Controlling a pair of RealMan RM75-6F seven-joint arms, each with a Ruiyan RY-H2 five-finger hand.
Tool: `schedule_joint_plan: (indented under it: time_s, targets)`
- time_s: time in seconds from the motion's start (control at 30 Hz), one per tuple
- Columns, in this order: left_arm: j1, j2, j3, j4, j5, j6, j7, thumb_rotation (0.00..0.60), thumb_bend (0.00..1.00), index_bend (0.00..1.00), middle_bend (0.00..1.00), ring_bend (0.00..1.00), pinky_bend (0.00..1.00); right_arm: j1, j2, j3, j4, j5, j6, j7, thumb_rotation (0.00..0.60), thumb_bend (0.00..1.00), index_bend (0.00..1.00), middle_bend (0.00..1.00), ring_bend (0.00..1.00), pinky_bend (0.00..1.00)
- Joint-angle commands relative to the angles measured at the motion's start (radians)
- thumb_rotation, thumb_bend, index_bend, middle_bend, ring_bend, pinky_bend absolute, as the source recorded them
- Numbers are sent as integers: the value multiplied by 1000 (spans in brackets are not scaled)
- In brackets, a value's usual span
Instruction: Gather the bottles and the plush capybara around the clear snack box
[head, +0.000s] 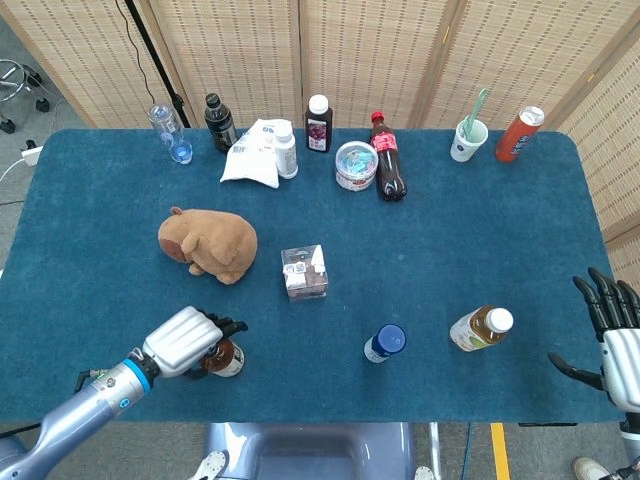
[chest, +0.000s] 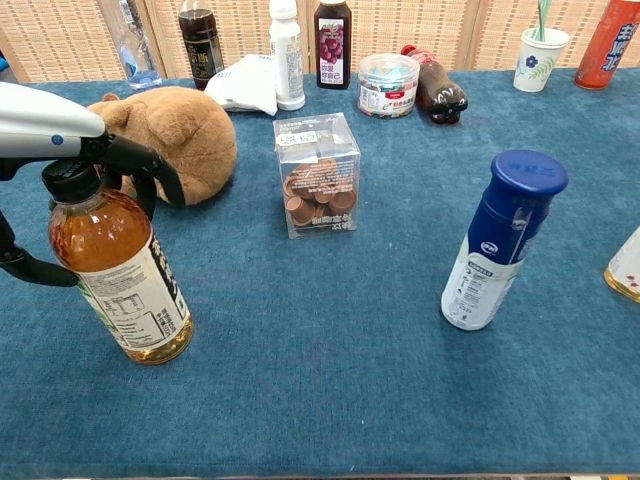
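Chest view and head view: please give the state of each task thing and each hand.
tea bottle: upright, capped, left hand closing around its neck.
blue bottle: upright, capped, free.
white-capped bottle: upright, capped.
plush capybara: untouched.
clear snack box: closed.
right hand: fingers spread, empty.

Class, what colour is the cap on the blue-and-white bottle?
Dark blue cap, clearest in the chest view.

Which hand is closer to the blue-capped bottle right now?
Right, though only by a little. The right hand hangs open past the table's right edge, beyond the white-capped tea bottle from the blue-capped bottle. The left hand is wrapped over the amber tea bottle at the left.
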Motion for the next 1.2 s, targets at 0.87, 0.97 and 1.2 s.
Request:
schedule_joint_plan:
  time_s: [0.87, 0.97, 1.2]
  targets:
    - [-77, 83, -189, -76, -106, 129, -117, 600, 360, 401, 512, 568, 628, 14, -7, 14, 8, 42, -36, -10, 600, 0, 0, 0, 0, 0]
    - [-129, 87, -245, -47, -189, 120, -125, 600, 360, 404, 514, 569, 628, 25, -11, 23, 18, 71, -61, -9, 600, 0, 0, 0, 0, 0]
    - [-263, 35, -345, 66, -375, 119, -118, 600, 360, 405, 515, 569, 628, 53, -28, 49, 47, 150, -123, -25, 600, 0, 0, 0, 0, 0]
